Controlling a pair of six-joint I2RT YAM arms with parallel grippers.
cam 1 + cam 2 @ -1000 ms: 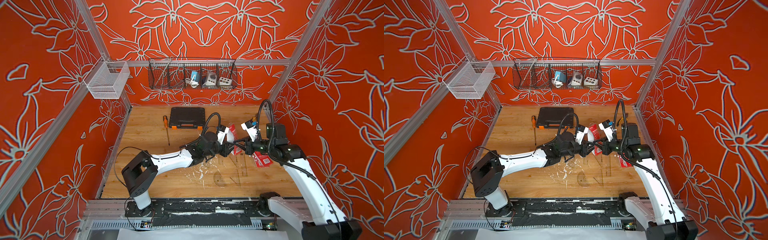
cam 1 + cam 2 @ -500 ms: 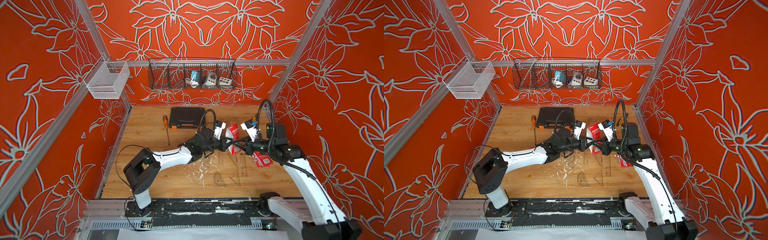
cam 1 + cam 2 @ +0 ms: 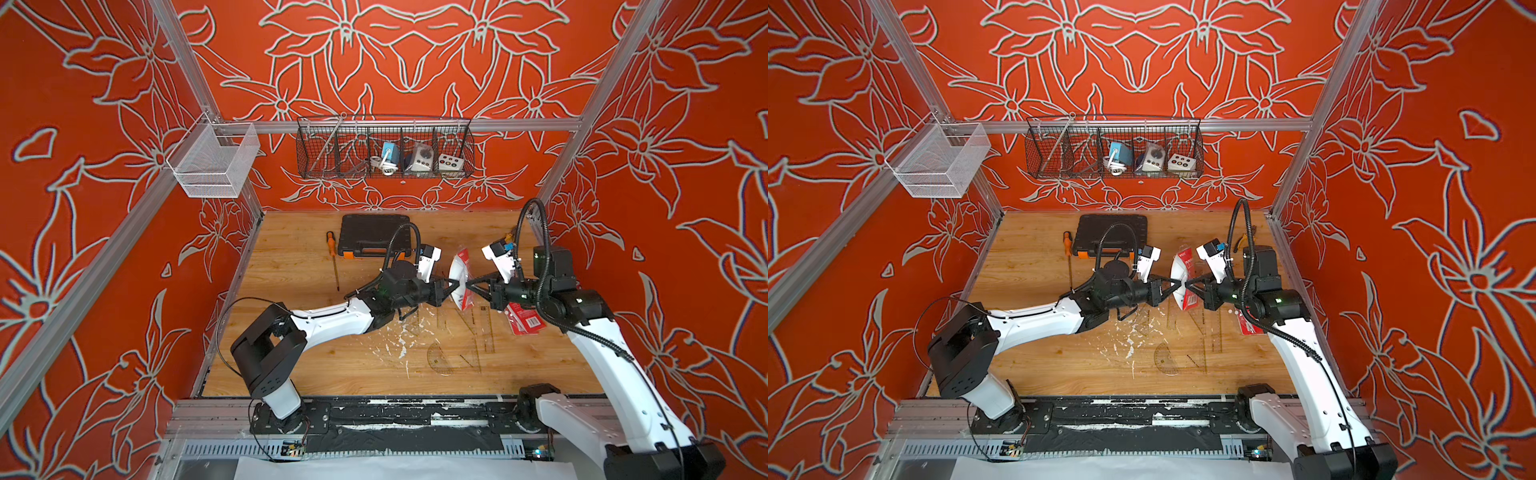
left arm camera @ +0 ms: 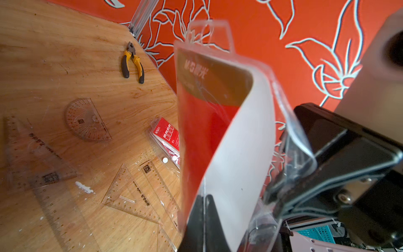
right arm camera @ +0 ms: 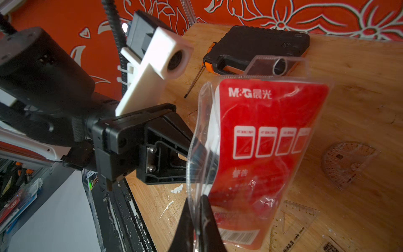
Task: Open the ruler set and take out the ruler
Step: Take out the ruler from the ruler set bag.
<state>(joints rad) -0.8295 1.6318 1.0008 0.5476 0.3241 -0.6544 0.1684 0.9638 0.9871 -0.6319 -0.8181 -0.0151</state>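
1 wooden table carries everything. My 2 arms, the left arm and the right arm, reach in over it and meet above its middle. 2 baskets hang higher up: 1 black wire basket on the back wall and 1 white mesh basket on the left rail. 1 black tool case lies at the back of the table.

2 red pouches are in view. The ruler set is up in the air between my grippers, standing on edge, with its white card curled inside the clear sleeve. My left gripper is pinched tight on it, and my right gripper is pinched tight on it from the opposite side. The other pouch lies flat on the table beside my right arm.

Loose clear pieces lie on the wood below. I count 1 protractor, then what look like 2 set squares and 2 straight rulers, though clear plastic on wood is hard to count. 1 orange-handled screwdriver lies just left of the case. 1 pair of yellow pliers lies near the right wall.
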